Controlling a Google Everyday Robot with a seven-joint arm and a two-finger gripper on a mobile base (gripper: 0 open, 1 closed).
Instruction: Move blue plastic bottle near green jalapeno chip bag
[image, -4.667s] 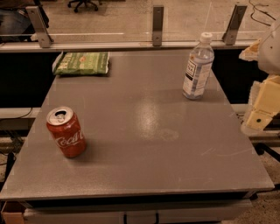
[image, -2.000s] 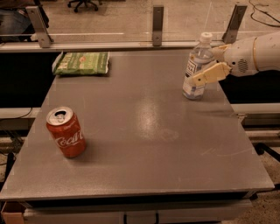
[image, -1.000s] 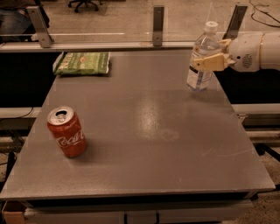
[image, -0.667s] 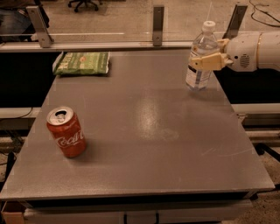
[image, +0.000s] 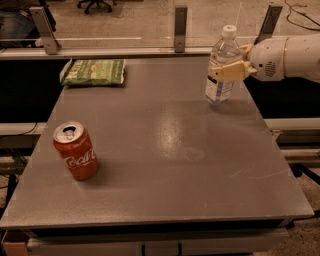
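Far right over table (image: 175, 175), hand (image: 222, 68) clamped on blue plastic bottle (image: 220, 91), slightly leftward since.

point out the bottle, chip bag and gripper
bottle (image: 218, 89), camera view, label low on its body
chip bag (image: 95, 72), camera view, its middle
gripper (image: 225, 64), camera view, between fingertips clasping the bottle, far right

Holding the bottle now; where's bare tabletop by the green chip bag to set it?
The gripper, far right, grips the blue plastic bottle. Bare table runs right of the green jalapeno chip bag, across to the bottle, and in front of it down to the red can. Behind the bag is tight: table edge and rail.
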